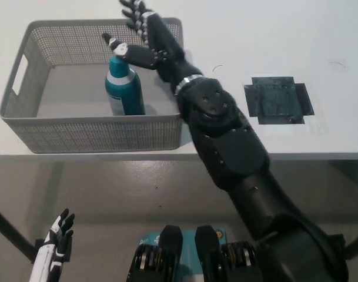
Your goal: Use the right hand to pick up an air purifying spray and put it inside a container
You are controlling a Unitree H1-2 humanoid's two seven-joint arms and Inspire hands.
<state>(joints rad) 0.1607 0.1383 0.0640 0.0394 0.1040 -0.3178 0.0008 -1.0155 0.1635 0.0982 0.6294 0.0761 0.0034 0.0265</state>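
While the teal cylindrical spray can [123, 88] is seen upright inside the grey perforated plastic basket [90, 130], the black right hand [144, 36] is spread wide above it, empty; white left hand [54, 245] is kept low, fingers apart.

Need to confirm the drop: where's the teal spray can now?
The teal spray can stands upright inside the grey mesh basket, right of centre, just below the open black right hand.

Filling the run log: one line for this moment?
right robot hand: open, above basket | spray can: upright inside basket | left robot hand: idle, low
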